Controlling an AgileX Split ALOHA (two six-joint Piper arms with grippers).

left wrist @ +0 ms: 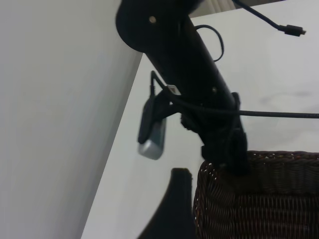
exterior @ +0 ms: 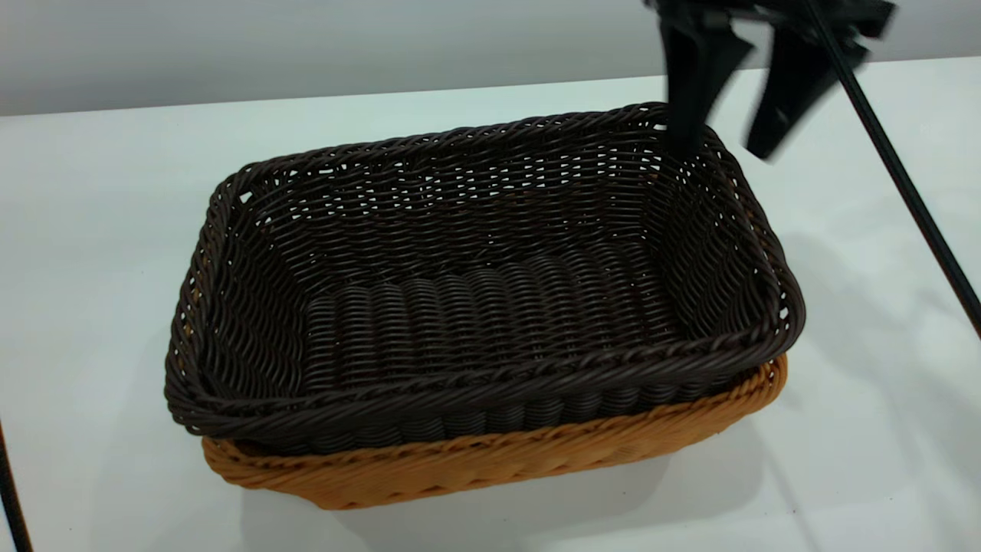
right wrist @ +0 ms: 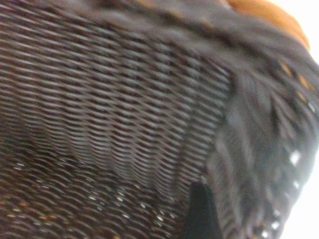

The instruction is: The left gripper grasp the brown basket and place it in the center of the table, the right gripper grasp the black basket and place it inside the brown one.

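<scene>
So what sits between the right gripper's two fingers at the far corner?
In the exterior view, the black basket's braided rim: the right gripper is open, one finger inside the wall, the other outside it.

- We see the rectangular dark brown-black woven wicker basket (exterior: 490,307): ribbed strands with a faint sheen, a braided rim and open-weave upper walls.
- We see the rectangular orange-tan woven wicker basket (exterior: 536,452) beneath it, of the same ribbed weave, its braided rim slightly glossy.
- The plain white tabletop (exterior: 100,230) looks smooth to us, softly reflective.
- The black right gripper (exterior: 732,115) looks like matt plastic; we see a smooth thin black cable (exterior: 904,184) beside it.
</scene>
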